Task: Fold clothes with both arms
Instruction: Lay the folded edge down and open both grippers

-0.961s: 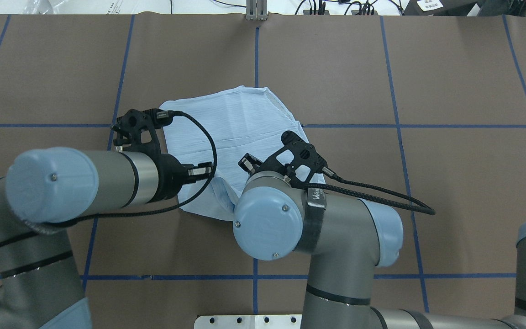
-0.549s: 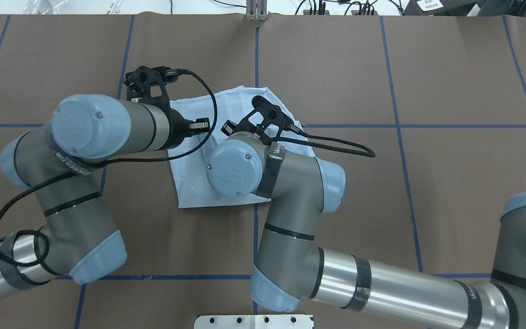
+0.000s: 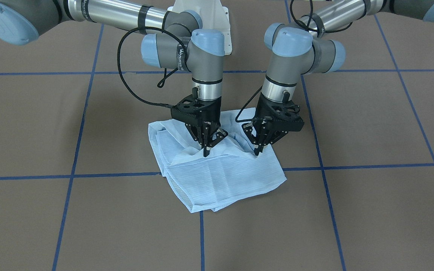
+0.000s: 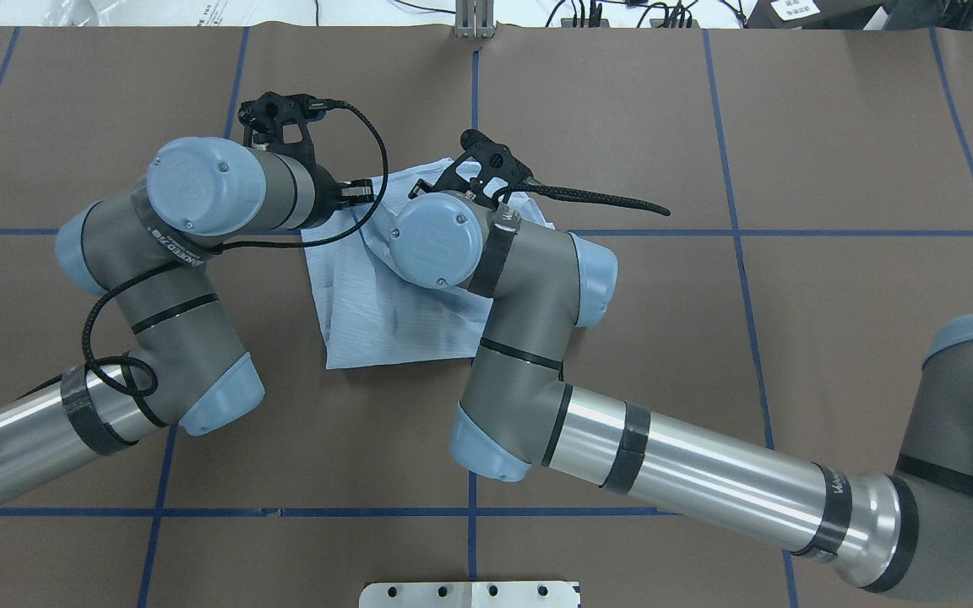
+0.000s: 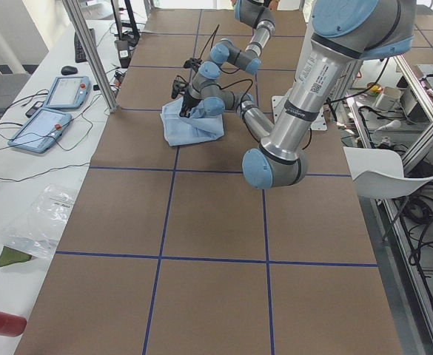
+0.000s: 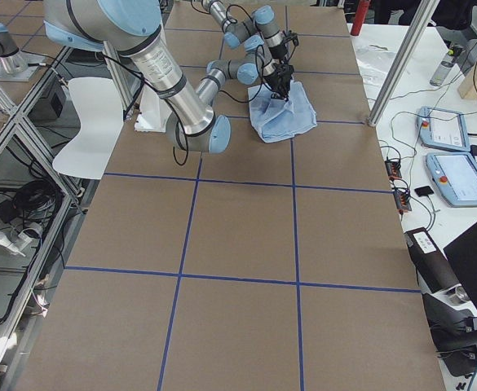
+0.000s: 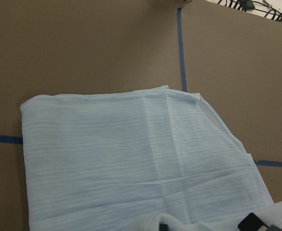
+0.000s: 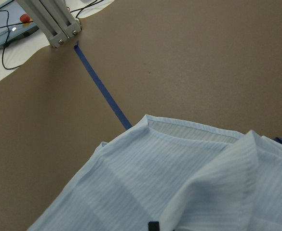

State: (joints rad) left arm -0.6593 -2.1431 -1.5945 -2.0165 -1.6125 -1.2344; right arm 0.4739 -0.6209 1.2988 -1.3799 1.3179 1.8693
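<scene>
Exterior front-facing: thin light-blue striped shirt (image 3: 220, 180) lies part-folded mid-table on the brown table cover (image 3: 371, 218), over a blue tape line (image 3: 352, 165). Right gripper (image 3: 206, 151) and left gripper (image 3: 257, 151) stand side by side, wrists tilted, each pinched closed on a raised fold at the shirt's robot-side half.

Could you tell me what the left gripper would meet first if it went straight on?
The left gripper points down at the light-blue shirt; its tips look pinched on a raised fold, the table beneath.
</scene>
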